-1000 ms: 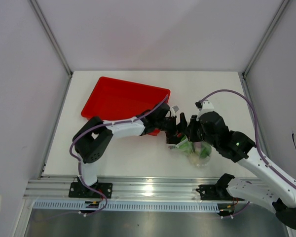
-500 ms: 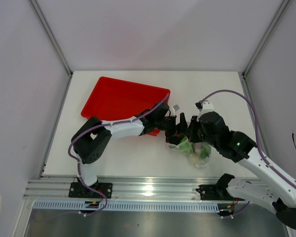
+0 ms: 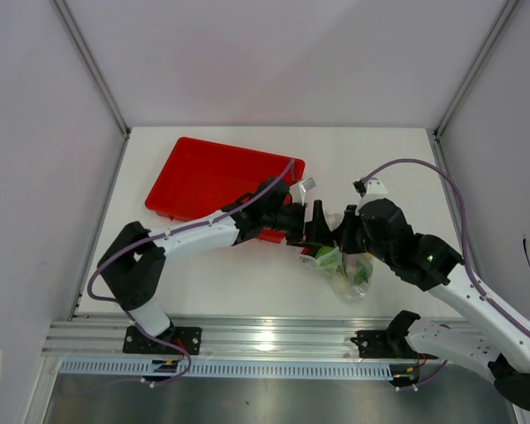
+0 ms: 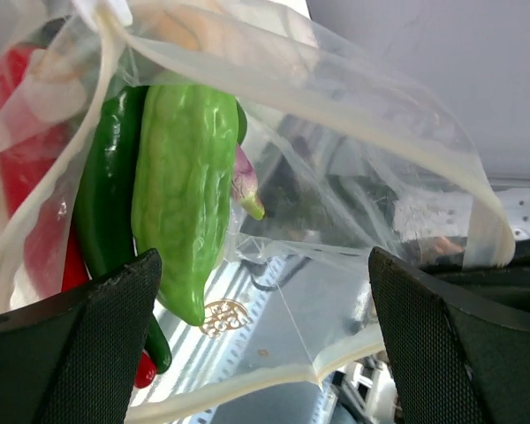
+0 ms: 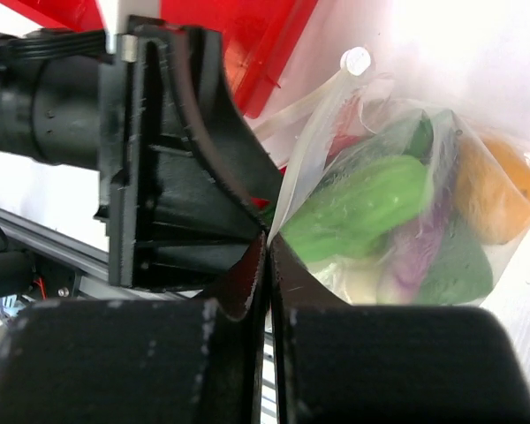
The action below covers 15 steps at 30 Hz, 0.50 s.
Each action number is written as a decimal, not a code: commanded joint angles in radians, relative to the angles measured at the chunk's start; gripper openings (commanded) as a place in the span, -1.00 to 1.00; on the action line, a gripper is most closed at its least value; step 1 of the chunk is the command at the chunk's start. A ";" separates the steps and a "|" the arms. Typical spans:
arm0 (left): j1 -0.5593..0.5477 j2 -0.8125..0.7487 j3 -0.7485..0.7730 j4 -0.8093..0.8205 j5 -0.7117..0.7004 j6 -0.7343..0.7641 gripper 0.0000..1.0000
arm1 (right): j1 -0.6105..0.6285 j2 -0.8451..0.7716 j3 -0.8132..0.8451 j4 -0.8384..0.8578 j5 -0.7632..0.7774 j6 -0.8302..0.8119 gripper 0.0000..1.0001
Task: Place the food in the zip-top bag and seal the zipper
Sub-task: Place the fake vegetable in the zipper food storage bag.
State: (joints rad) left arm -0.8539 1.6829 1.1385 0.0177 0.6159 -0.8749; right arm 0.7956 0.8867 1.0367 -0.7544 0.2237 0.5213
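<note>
from the top camera i see both arms meeting near the middle of the table [image 3: 389, 159], just beside the near right corner of the red tray [image 3: 203, 172]. the bag [image 3: 352, 281] hangs below the two grippers, toward the near edge. i cannot tell if its bottom rests on the table. the food [image 3: 336, 263] is inside it. in the left wrist camera a light green vegetable [image 4: 184, 177] lies against a dark green chili [image 4: 106, 194]. a red chili [image 4: 22, 168] is on the left of them, and a bit of purple eggplant [image 4: 245, 177] is behind. in the right wrist camera an orange [image 5: 503, 190] shows at the far right of the bag.

the right gripper [image 5: 268, 247] has its fingers pressed together with no gap. the zipper strip [image 5: 314, 141] of the bag runs down into them, so it pinches the bag by this edge. the left gripper [image 4: 263, 265] has its fingers wide apart. the open mouth of the bag is spread in front of them, and i cannot tell if either finger touches the plastic.
</note>
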 commanded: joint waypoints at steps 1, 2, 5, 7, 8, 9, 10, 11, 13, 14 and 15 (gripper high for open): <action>-0.020 -0.094 0.003 -0.010 -0.022 0.100 0.99 | -0.002 -0.008 0.023 0.010 0.035 0.017 -1.00; -0.019 -0.107 0.001 -0.057 -0.062 0.111 0.99 | -0.001 -0.009 0.022 0.009 0.037 0.019 -1.00; -0.014 -0.140 -0.008 -0.102 -0.146 0.122 0.99 | -0.002 -0.015 0.017 0.003 0.043 0.022 -1.00; -0.011 -0.156 -0.013 -0.113 -0.183 0.129 0.99 | -0.002 -0.022 0.010 0.001 0.045 0.023 -1.00; -0.008 -0.163 -0.011 -0.123 -0.198 0.131 0.99 | -0.002 -0.023 0.006 0.003 0.045 0.022 -1.00; -0.007 -0.167 -0.006 -0.146 -0.214 0.131 0.99 | -0.002 -0.028 0.002 0.003 0.045 0.023 -1.00; -0.004 -0.173 -0.008 -0.153 -0.226 0.134 0.99 | -0.002 -0.029 0.000 0.003 0.045 0.022 -1.00; -0.002 -0.186 -0.009 -0.159 -0.246 0.136 0.99 | -0.002 -0.031 -0.004 0.003 0.046 0.023 -1.00; -0.001 -0.195 -0.010 -0.165 -0.260 0.137 0.99 | -0.002 -0.032 -0.007 0.001 0.048 0.025 -1.00; 0.000 -0.199 -0.010 -0.163 -0.263 0.137 0.99 | -0.002 -0.034 -0.012 0.001 0.046 0.025 -1.00; 0.001 -0.210 -0.010 -0.168 -0.271 0.137 0.99 | -0.002 -0.034 -0.015 0.006 0.049 0.025 -1.00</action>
State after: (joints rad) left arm -0.8577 1.5253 1.1278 -0.1337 0.3988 -0.7727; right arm 0.7948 0.8700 1.0264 -0.7612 0.2455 0.5320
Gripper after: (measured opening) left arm 0.994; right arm 0.006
